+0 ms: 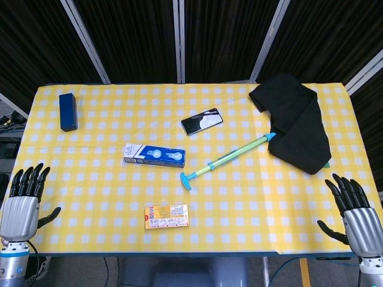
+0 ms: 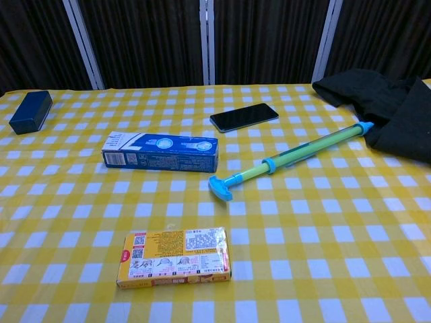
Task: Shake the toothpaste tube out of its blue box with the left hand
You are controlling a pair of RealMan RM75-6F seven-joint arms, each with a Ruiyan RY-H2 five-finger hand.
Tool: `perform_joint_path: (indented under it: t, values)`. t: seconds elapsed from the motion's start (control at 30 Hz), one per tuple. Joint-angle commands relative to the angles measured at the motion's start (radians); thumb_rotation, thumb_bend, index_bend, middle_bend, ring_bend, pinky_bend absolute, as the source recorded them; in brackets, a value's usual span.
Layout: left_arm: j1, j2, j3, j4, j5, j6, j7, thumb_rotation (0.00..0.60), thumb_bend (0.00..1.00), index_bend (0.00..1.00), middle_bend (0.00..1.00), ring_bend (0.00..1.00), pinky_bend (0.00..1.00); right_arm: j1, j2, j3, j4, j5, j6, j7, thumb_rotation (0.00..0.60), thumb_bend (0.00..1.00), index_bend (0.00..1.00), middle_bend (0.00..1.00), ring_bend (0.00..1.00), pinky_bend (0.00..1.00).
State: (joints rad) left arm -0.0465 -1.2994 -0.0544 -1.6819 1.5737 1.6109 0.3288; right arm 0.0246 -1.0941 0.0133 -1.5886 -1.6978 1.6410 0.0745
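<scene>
The blue and white toothpaste box lies flat on the yellow checked table, left of centre; in the chest view the box lies lengthwise with its printed side up. No tube shows outside it. My left hand hovers at the table's near left corner, fingers spread, holding nothing, well away from the box. My right hand hangs at the near right corner, fingers also apart and empty. Neither hand appears in the chest view.
A dark blue case lies at the far left. A black phone and a green and blue water squirter lie near the centre. A black cloth covers the far right. A yellow packet sits near the front edge.
</scene>
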Motion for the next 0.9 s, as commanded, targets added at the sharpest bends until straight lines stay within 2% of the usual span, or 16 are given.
perform_joint_path:
  t: [0.03,0.73,0.9]
  values:
    - [0.0,-0.001,0.0,0.001,0.0,-0.001,0.002,0.6,0.12,0.0,0.0,0.0,0.0,0.0,0.0,0.0,0.0,0.0,0.001,0.001,0.6,0.07,0.07,0.0,0.0,0.0]
    - [-0.015,-0.008,0.001,0.009,-0.004,-0.026,0.012,0.6,0.12,0.0,0.0,0.0,0.0,-0.002,0.005,0.0,0.0,0.005,0.0,0.01,0.6,0.07,0.07,0.0,0.0,0.0]
    - [-0.051,0.013,-0.027,-0.024,-0.018,-0.066,0.019,0.6,0.12,0.0,0.0,0.0,0.0,-0.002,0.009,0.009,0.004,0.026,-0.003,0.033,0.6,0.07,0.07,0.0,0.0,0.0]
